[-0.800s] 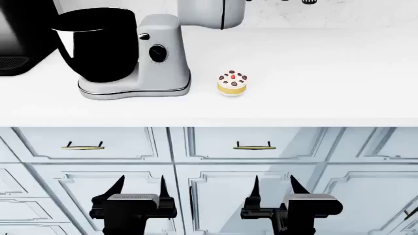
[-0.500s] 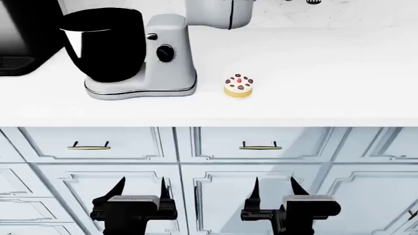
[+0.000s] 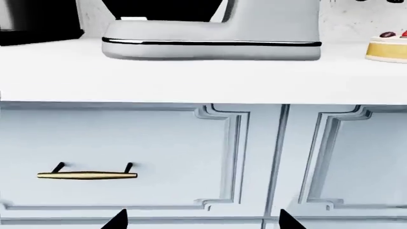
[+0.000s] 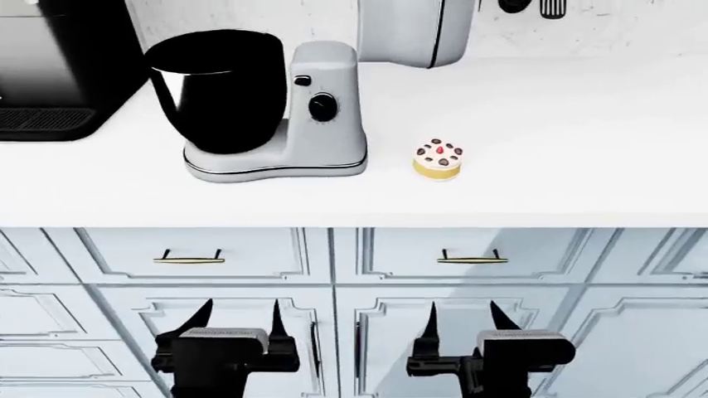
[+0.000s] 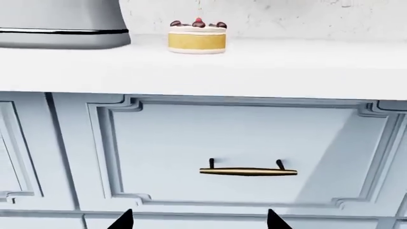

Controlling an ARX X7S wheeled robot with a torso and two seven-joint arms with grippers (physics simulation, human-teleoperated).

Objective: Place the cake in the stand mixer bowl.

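Rightward and lower the stand mixer [image 4: 298,112] and cake [image 4: 439,158] are now seen. Beside the mixer's base the cake is sat, outside the black bowl [image 4: 219,89]. Both grippers [image 4: 237,320] [image 4: 462,319] are held low, fingers apart, unloaded, presumably awaiting approach.

Small round cake [image 4: 439,158] with yellow sponge side, white icing and dark chocolate pieces sat on the white countertop [image 4: 575,141], just beside the light grey stand mixer [image 4: 321,108]. Large glossy black mixer bowl [image 4: 219,89] stood in the mixer's base. Left gripper [image 4: 235,319] and right gripper [image 4: 463,319] hung low before pale blue cabinet drawers [image 4: 332,257], prongs spread, empty.
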